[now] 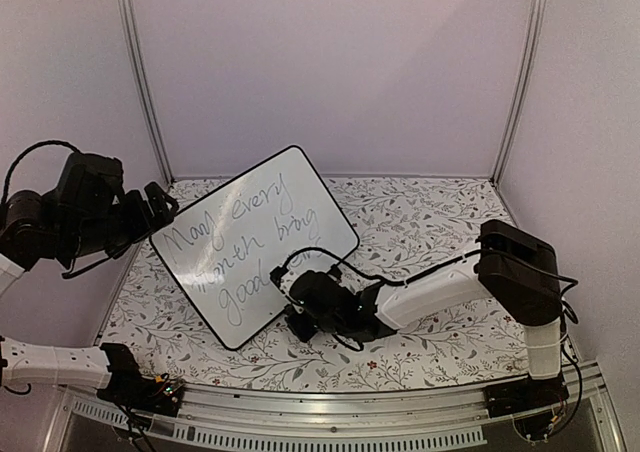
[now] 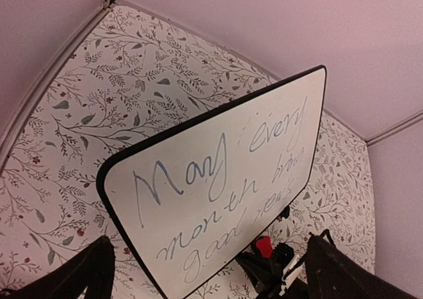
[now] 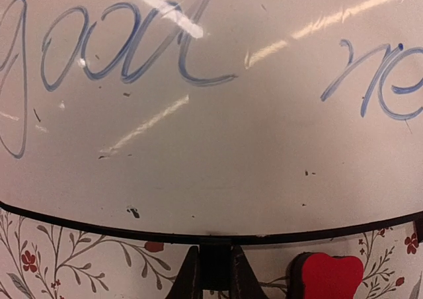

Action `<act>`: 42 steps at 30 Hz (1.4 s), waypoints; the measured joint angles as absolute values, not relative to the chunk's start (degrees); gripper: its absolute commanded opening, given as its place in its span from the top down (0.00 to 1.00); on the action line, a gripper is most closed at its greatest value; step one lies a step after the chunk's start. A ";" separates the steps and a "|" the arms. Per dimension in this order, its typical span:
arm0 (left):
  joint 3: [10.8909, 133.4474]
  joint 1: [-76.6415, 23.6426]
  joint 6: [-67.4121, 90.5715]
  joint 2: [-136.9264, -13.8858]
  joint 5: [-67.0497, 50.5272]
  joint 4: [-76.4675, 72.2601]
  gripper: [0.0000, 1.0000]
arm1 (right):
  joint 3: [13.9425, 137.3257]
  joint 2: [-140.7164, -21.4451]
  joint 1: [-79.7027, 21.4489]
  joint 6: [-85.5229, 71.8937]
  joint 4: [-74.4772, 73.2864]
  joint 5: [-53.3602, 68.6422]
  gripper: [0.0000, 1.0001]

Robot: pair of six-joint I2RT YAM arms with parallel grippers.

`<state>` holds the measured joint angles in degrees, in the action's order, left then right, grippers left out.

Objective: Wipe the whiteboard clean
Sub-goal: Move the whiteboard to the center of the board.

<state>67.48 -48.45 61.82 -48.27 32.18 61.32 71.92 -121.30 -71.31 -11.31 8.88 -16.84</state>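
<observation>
at the near edge, an aluminium rail (image 1: 330,422) carries both arm bases. just beyond it, the right gripper (image 1: 290,298) sits low over the floral-patterned table (image 1: 430,222) at the whiteboard's (image 1: 255,257) near-right edge. in the right wrist view its fingers (image 3: 190,276) are slightly apart, their tips right at the black frame; whether they pinch anything i cannot tell. a red eraser (image 3: 328,276) sits just beside them, on the right.

the whiteboard lies askew in the left-centre of the table, one rounded corner pointing at the back wall (image 1: 330,62). it bears grey-blue handwriting (image 1: 250,242): "may every month bring good", then a word partly behind the right gripper.

the left gripper (image 1: 160,204) hangs by the board's left corner, jaws spread wide and holding nothing.
</observation>
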 measured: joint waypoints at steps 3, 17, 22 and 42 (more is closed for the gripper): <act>68.93 -46.13 59.24 -49.91 31.77 60.90 0.00 | 70.17 -120.05 -71.68 -11.90 9.04 -17.02 0.62; 75.16 -20.75 38.76 -60.95 12.78 50.72 0.00 | 65.41 -102.45 -72.01 -13.54 -2.33 -17.80 0.01; 74.43 -14.87 32.97 -64.71 1.74 45.39 0.00 | 65.39 -97.08 -72.01 -15.97 -5.61 -19.51 0.01; 56.58 -5.80 24.38 -63.18 -27.97 28.29 0.00 | 62.63 -97.47 -68.77 -23.81 -12.45 -16.91 0.03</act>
